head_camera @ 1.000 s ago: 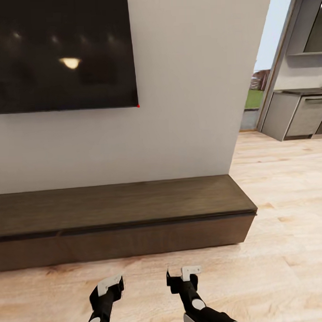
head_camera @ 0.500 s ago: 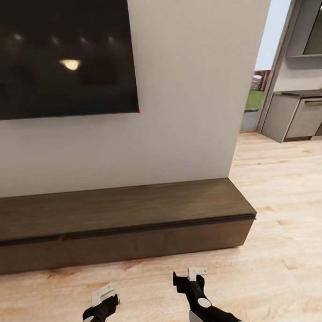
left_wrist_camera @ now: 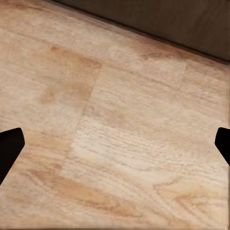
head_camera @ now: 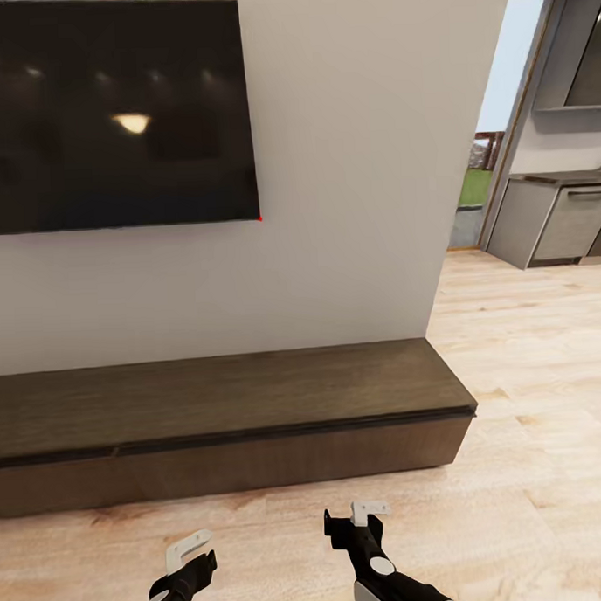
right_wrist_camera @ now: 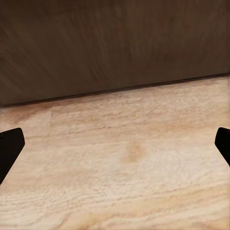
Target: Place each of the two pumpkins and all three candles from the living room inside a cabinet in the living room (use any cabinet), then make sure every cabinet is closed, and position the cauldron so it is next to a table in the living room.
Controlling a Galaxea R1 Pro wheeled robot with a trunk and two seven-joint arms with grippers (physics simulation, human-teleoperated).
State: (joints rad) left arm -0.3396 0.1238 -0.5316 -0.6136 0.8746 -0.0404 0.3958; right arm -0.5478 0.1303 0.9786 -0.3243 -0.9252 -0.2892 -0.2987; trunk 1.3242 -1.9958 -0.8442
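Head view, lower centre of frame: right gripper, black with white fingertip plates, spread wide, empty. Lower left: left gripper, same build, likewise spread and empty, now sunk lower toward the frame's bottom edge than a second ago. Beyond both: light wood-plank floor. Middle band: long low dark-brown wooden cabinet, drawers shut. Upper left: black wall TV. Judgement: cabinet closed, hands free for the next errand.

left end effector: low, fingers spread, empty | right end effector: forward, fingers spread, empty
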